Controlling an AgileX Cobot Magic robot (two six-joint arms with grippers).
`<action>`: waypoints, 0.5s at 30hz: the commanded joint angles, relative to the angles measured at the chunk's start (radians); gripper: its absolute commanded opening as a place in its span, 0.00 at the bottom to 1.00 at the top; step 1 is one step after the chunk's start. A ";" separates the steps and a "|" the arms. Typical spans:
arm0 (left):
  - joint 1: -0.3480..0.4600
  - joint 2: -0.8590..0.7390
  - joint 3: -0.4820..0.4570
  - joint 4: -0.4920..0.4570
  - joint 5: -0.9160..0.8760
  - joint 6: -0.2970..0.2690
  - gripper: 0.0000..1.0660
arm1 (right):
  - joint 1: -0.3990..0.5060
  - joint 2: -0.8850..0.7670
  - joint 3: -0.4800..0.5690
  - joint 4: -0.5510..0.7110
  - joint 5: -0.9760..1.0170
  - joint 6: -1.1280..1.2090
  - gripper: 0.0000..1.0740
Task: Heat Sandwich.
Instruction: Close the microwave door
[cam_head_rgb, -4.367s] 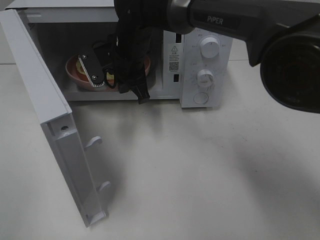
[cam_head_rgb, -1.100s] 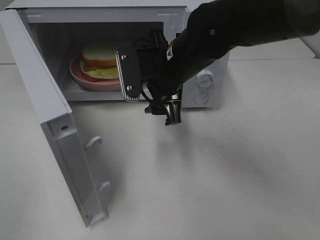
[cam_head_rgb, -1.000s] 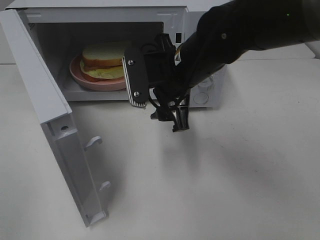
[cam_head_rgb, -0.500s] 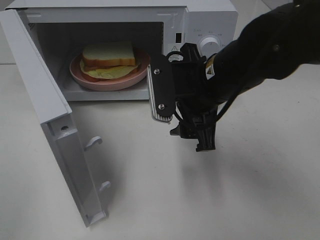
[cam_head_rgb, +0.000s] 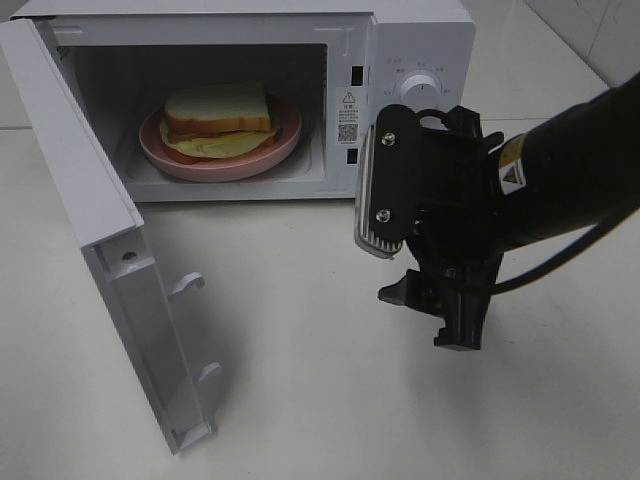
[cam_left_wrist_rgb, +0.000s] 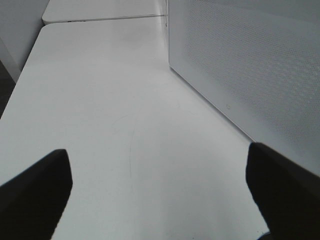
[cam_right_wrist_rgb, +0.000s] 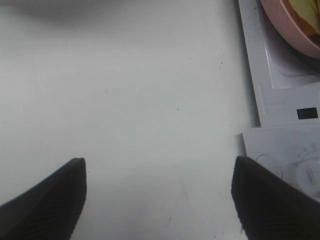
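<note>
The sandwich (cam_head_rgb: 218, 108), white bread over yellow-green and reddish filling, lies on the pink plate (cam_head_rgb: 262, 158) inside the open microwave (cam_head_rgb: 345, 35). My right gripper (cam_head_rgb: 415, 290) hangs open and empty above the table, in front of the microwave's control panel and apart from the plate. The right wrist view shows its two dark fingertips (cam_right_wrist_rgb: 42, 200) spread wide over bare table, with the plate's edge (cam_right_wrist_rgb: 287, 27) and a bit of filling (cam_right_wrist_rgb: 305, 15) at the corner. My left gripper (cam_left_wrist_rgb: 157, 195) is open and empty beside the microwave's perforated side wall (cam_left_wrist_rgb: 250, 65). It is out of the exterior view.
The microwave door (cam_head_rgb: 90, 200) stands swung open at the left, its latch hooks (cam_head_rgb: 190, 285) sticking out over the table. A control knob (cam_head_rgb: 420, 90) shows on the panel behind my right arm. White tabletop (cam_head_rgb: 300, 400) lies in front.
My right gripper has drawn back from the microwave opening, moving right and toward the table's front, open and empty. The sandwich and plate stay inside, now fully in view.
</note>
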 joint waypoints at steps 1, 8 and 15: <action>0.002 -0.027 0.004 -0.006 -0.009 0.001 0.84 | 0.000 -0.060 0.031 0.004 0.032 0.071 0.71; 0.002 -0.027 0.004 -0.006 -0.009 0.001 0.84 | 0.000 -0.181 0.072 0.004 0.149 0.233 0.71; 0.002 -0.027 0.004 -0.006 -0.009 0.001 0.84 | 0.000 -0.280 0.072 0.004 0.274 0.346 0.71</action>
